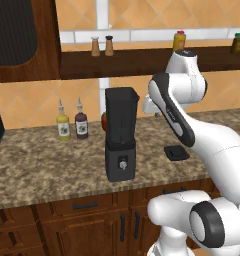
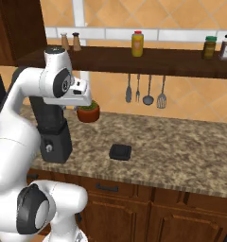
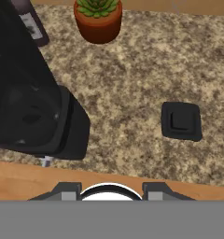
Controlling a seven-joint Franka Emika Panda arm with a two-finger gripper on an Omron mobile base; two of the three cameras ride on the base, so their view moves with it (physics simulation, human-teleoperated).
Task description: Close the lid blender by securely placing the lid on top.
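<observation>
The blender [image 1: 121, 132] stands upright near the counter's front edge, a smoky-black jar on a dark grey base with a round knob. Its top is uncovered. In the hand view I look down at the blender [image 3: 34, 112] from above, at the left. The lid [image 1: 176, 153], a flat black square slab, lies flat on the counter to the blender's right, a short way from it. It also shows as the lid [image 2: 120, 151] and the lid [image 3: 181, 121]. My gripper [image 3: 112, 189] hangs high above the counter between the two, open, its tips apart with nothing between them.
A potted succulent [image 3: 98, 18] sits behind the blender. Two sauce bottles [image 1: 72, 125] stand at the back left. Utensils [image 2: 146, 92] hang under the wall shelf [image 2: 148, 64], which carries jars and shakers. The granite counter [image 2: 181, 146] ends at a front edge just beyond the blender base.
</observation>
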